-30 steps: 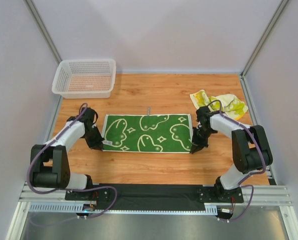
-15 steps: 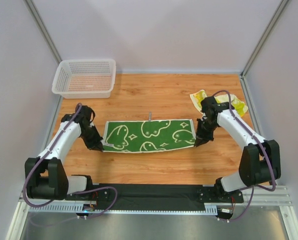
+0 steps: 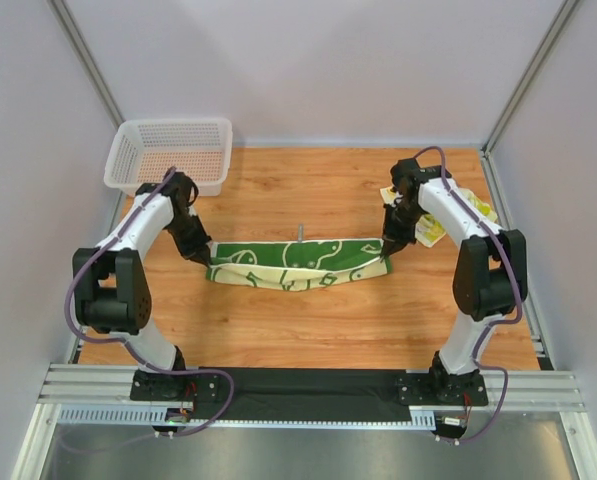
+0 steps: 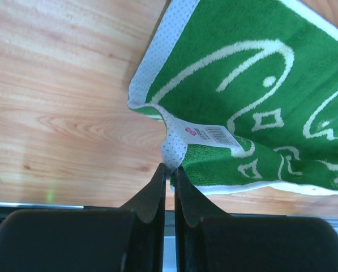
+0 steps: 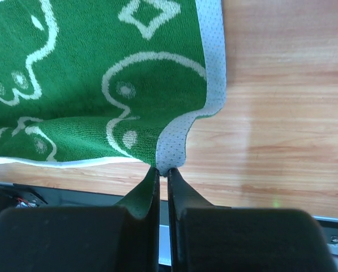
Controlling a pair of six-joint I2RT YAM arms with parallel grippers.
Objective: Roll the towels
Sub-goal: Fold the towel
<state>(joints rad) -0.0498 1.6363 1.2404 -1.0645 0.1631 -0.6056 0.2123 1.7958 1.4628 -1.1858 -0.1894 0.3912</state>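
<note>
Green terry with cream squiggles: the towel (image 3: 293, 262) is slung between the two arms at about the middle of the wooden surface (image 3: 308, 190). Its long axis runs left to right, parallel to the line of the arm bases. The left gripper (image 3: 204, 257) has its jaws closed on a pinch of pale corner fabric at the towel's left end, just beside the barcode label (image 4: 205, 134). The right gripper (image 3: 386, 251) has its jaws closed the same way on the right-end corner. Each arm therefore sits at its own end, neither one nearer. Both pinched corners are raised off the wood. The span between them sags, with cream underside showing along the near edge; I cannot tell whether the middle touches. Judgement: a lengthwise fold is in hand, and the next move calls for both ends travelling together so the axis stays square. A second towel (image 3: 430, 236), crumpled and yellow, lies beyond the right arm. White mesh basket (image 3: 168, 122) at far left.
</note>
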